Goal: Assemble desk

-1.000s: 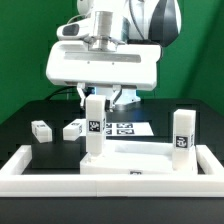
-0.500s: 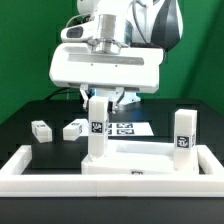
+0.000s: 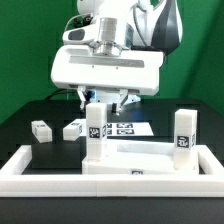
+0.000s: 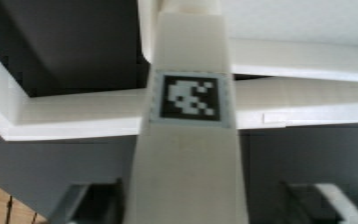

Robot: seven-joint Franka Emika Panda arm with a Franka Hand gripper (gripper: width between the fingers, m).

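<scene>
The exterior view takes in the whole layout. The desk's tabletop (image 3: 140, 160) lies along the worktop (image 3: 20, 135) edge nearest that camera, toward the corner on the exterior view's right. The low white wall (image 3: 110, 186) runs along that edge in front of it. An upright leg (image 3: 95, 132) stands at the tabletop's corner on the exterior view's left, and a second upright leg (image 3: 182, 135) stands at the opposite corner. A loose leg (image 3: 41, 130) and a second loose leg (image 3: 73, 129) lie on their sides nearer the middle of the worktop, and the marker board (image 3: 127, 128) lies flat behind the tabletop.

The wrist view shows neither the loose legs nor the marker board. It looks straight down the upright leg, whose black-and-white square marker (image 4: 190, 97) is large and clear.

The claw (image 3: 100, 103) hangs over the top of the upright leg with a finger on each side. In the wrist view the fingers (image 4: 327, 205) flank the leg with a dark gap showing on either side, so the jaws appear parted and not pressed to it.

The kit parts are smooth, matte white plastic. The legs are square in section, the tabletop has raised rims, and the worktop is flat black.
</scene>
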